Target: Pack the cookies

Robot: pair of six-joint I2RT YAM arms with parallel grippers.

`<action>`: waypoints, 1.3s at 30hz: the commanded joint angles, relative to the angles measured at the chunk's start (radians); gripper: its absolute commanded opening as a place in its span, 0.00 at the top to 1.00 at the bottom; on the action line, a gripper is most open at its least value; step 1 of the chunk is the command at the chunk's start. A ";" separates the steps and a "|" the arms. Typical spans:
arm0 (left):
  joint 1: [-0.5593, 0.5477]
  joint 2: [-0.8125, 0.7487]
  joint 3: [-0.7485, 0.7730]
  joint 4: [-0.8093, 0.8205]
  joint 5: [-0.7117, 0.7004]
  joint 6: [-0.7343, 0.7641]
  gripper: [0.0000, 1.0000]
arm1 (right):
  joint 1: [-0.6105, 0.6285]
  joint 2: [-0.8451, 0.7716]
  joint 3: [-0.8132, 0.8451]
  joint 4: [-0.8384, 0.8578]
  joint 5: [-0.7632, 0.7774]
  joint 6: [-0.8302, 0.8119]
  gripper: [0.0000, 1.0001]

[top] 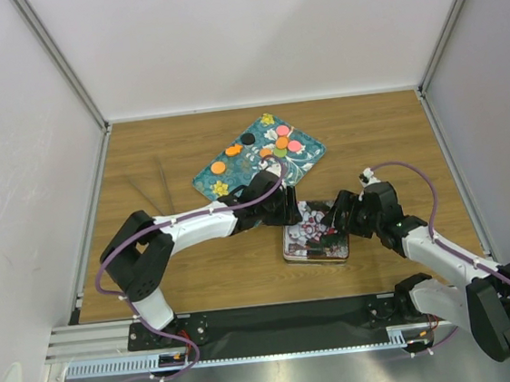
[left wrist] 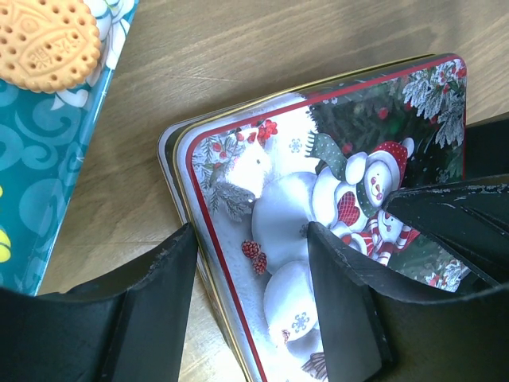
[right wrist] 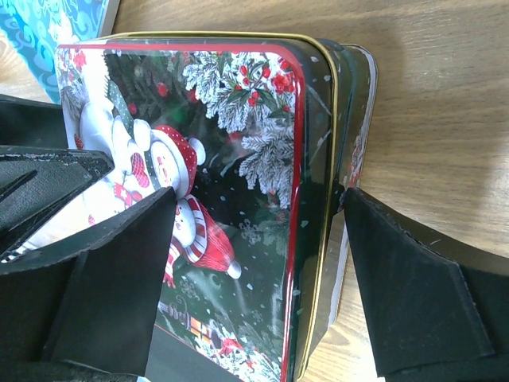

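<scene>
The cookies (top: 282,142) are small round discs, orange, pink, green and black, lying on a teal floral tray (top: 213,179) at the back. One orange cookie (left wrist: 48,40) shows in the left wrist view. A square tin with a snowman lid (top: 315,239) lies in front of the tray. My left gripper (top: 286,208) is open, with one finger over the lid (left wrist: 278,199) and one outside its far-left edge. My right gripper (top: 335,228) is open and straddles the tin's right edge (right wrist: 238,119) the same way.
The tray's teal corner (left wrist: 40,159) lies just beside the tin. White walls with metal posts close in the wooden table on three sides. The two arms meet over the tin, fingers near each other.
</scene>
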 commanded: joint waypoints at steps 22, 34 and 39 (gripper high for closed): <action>-0.014 -0.094 -0.057 0.073 0.087 0.038 0.28 | -0.019 -0.009 0.008 0.099 -0.091 0.009 0.04; 0.015 -0.022 -0.005 0.036 0.102 0.038 0.29 | -0.055 -0.033 0.035 0.019 -0.083 -0.002 0.00; 0.024 -0.001 0.012 0.036 0.098 0.032 0.29 | -0.057 -0.043 0.031 -0.001 -0.066 -0.008 0.00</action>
